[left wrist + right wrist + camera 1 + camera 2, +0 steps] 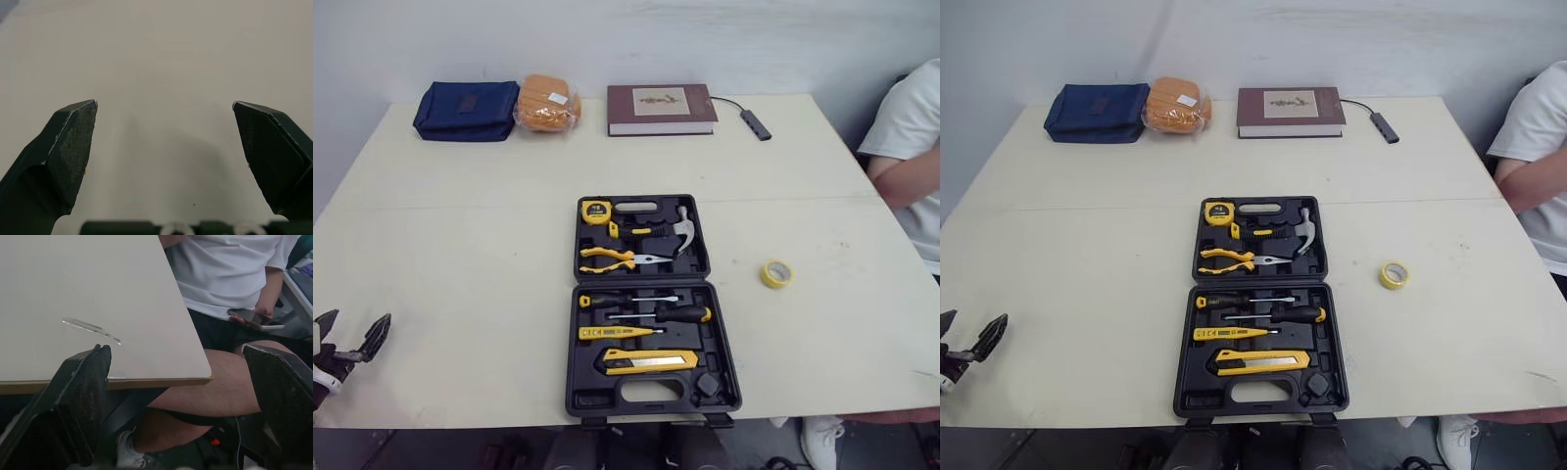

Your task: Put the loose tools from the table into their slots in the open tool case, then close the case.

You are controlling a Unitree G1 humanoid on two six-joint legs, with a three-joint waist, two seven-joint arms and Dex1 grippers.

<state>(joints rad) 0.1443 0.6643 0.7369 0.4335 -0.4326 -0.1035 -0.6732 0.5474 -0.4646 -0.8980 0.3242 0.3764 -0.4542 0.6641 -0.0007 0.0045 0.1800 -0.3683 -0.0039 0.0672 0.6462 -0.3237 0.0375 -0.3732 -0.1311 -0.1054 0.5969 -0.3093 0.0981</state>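
Yellow tape roll (776, 273) lies loose on the pale bench (460, 245), at three o'clock from the open black tool case (572, 352), near it but not touching. The left jaws hang wide and empty at the case's eight o'clock, and the right jaws, also wide and empty, face the bench corner beside a seated person (230, 269). The right arm looks better placed: it should pinch across the roll's rim and seat the roll in a free slot.

One open black plastic tool case (574, 372), one yellow tape roll (776, 273), one maroon hardcover book (661, 109), one navy fabric pouch (467, 111).
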